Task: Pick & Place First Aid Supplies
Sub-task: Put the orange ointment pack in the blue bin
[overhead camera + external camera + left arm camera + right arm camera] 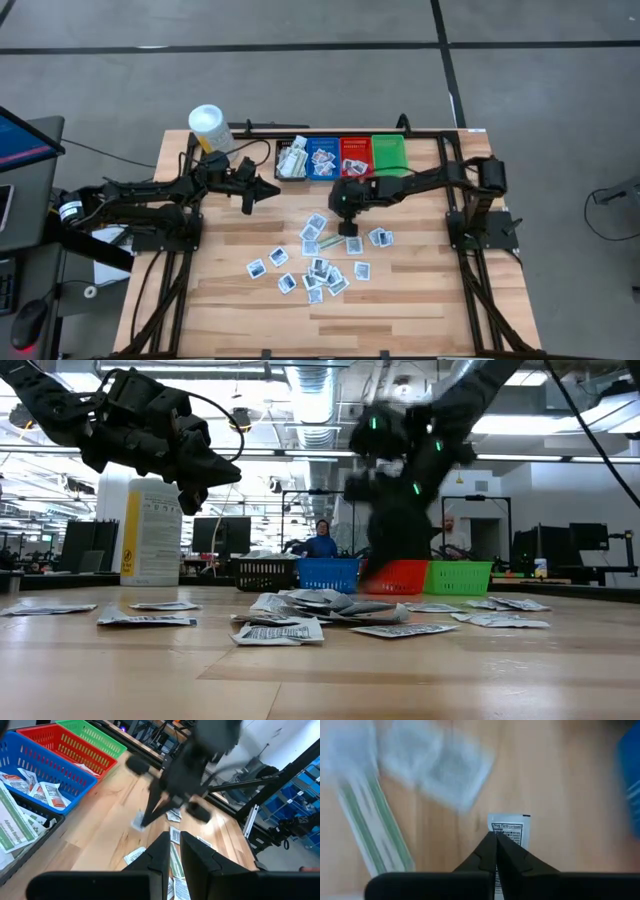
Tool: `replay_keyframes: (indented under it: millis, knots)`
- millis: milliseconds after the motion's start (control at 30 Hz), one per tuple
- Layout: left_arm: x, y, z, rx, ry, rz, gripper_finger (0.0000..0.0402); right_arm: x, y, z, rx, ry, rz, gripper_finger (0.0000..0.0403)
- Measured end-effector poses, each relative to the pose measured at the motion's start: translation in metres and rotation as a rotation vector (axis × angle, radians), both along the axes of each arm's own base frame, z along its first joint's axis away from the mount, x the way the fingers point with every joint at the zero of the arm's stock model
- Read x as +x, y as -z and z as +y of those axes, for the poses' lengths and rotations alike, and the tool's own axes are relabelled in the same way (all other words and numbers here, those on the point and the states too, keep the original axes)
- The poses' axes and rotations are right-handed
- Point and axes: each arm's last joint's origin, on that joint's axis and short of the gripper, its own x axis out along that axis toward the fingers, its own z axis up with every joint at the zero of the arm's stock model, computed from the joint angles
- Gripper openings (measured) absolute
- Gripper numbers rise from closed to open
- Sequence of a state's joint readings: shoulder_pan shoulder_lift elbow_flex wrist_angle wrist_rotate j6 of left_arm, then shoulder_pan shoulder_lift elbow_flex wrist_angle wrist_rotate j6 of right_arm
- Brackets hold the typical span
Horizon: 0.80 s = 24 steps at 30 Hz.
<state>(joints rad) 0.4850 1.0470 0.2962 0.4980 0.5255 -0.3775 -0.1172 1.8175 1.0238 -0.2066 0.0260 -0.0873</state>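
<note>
Right gripper point(496, 836): fingers pressed together, clamped on the edge of one white packet point(509, 831) with dark print; the packet sticks out past the fingertips. In the high view this gripper point(349, 213) hangs over the middle of the surface, just before the row of bins.
Held packet: pinched at the fingertips, above bare wood.
Loose packets point(318, 262): a scatter on the surface, near side of the right gripper, some overlapping in a heap.
Long green-striped strip point(375, 825): lies flat beside the held packet, apart from it.
Left gripper point(262, 191): raised above the surface left of the scatter, fingers point(159, 854) narrowly parted, nothing between them.
Bins: black point(291, 158), blue point(322, 157), red point(356, 155), green point(390, 152) in a row at the far edge; packets show in the first three.
White tub point(208, 127): upright at the far left corner.
Surface point(230, 300): pale wood planks.
</note>
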Motion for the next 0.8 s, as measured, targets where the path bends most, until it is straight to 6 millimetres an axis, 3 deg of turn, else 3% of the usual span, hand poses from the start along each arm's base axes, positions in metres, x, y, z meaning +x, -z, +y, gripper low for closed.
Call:
replay_keyframes:
  millis: [67, 400, 567, 800]
  knots:
    - [0.000, 0.000, 0.000, 0.000, 0.000, 0.000, 0.0043, 0.002, -0.018, -0.004, -0.011, 0.011, -0.073, 0.0000]
    - [0.000, 0.000, 0.000, 0.000, 0.000, 0.000, 0.0043, 0.008, -0.067, -0.024, -0.066, 0.064, -0.250, 0.0000]
    - [0.000, 0.000, 0.000, 0.002, 0.001, 0.000, 0.0043, 0.018, -0.090, -0.046, -0.109, 0.114, -0.408, 0.0000]
    - [0.000, 0.000, 0.000, 0.002, 0.002, 0.000, 0.0043, 0.013, -0.101, -0.088, -0.123, 0.258, -0.549, 0.0000]
